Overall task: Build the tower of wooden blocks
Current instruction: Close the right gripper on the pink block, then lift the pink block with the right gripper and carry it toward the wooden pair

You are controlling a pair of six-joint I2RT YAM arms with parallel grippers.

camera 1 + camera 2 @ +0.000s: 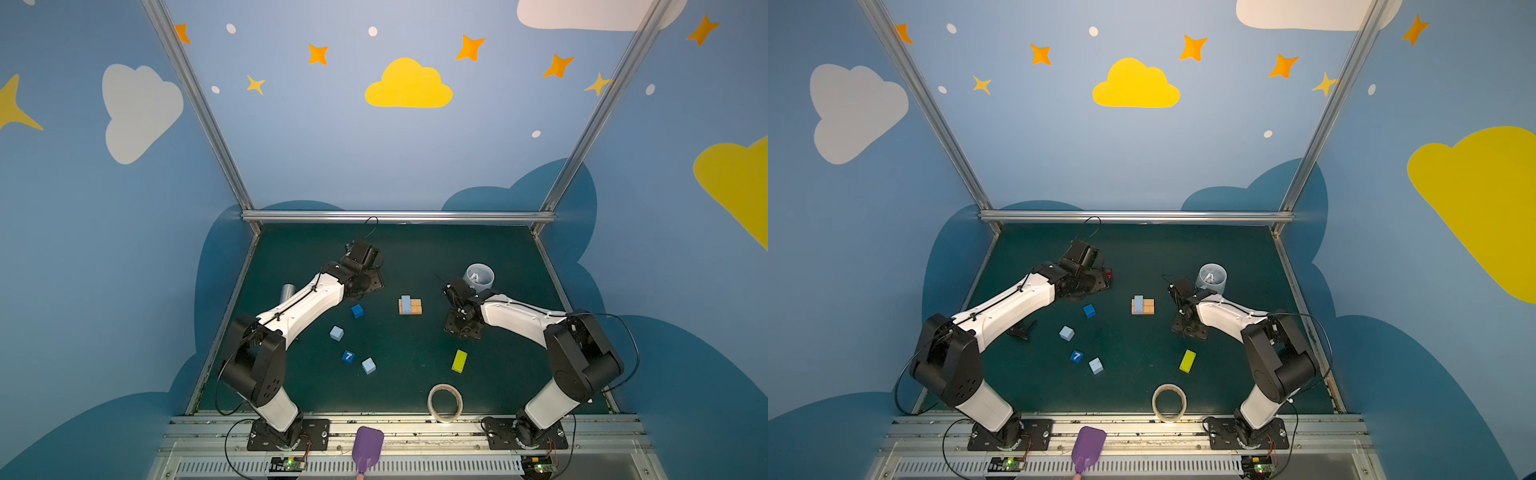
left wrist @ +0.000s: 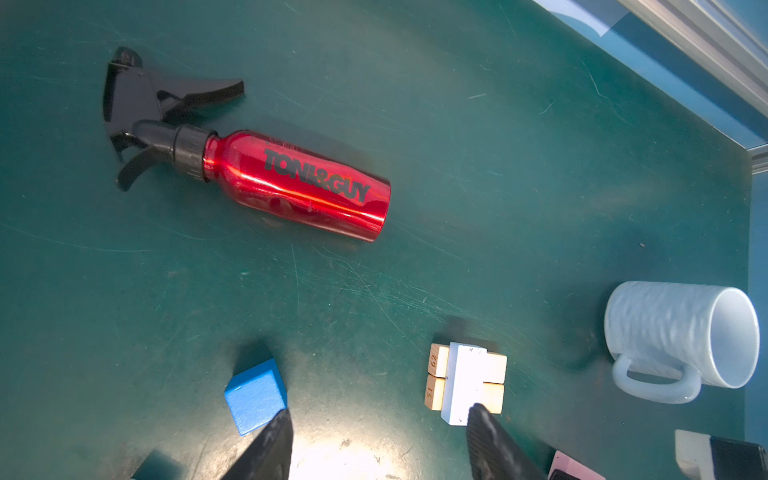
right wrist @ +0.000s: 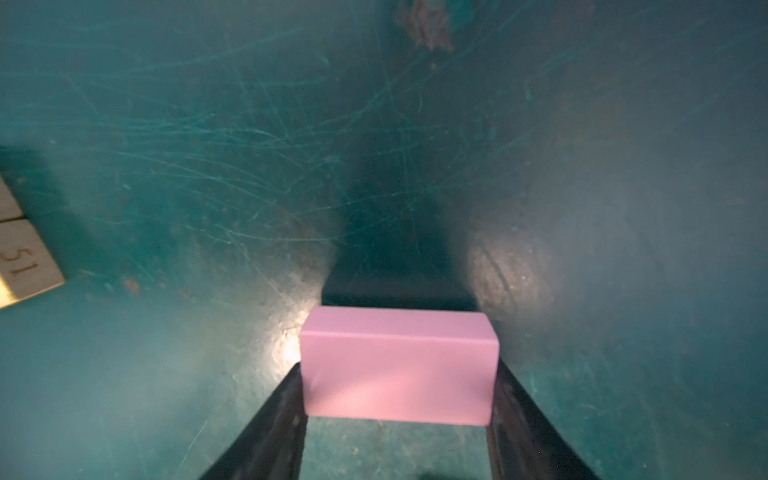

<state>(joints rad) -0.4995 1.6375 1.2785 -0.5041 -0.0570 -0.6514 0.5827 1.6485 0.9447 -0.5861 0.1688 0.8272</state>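
The pink block (image 3: pixel 395 353) is clasped between the right gripper (image 3: pixel 397 386) fingers, the left gripper (image 2: pixel 378 440) spread empty; lifting onto the stack (image 1: pixel 413 309) is judged next.

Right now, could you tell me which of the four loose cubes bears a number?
The numbered dark-blue cube shows a white 7 on top; the plain dark-blue cube and the two light-blue cubes show none.
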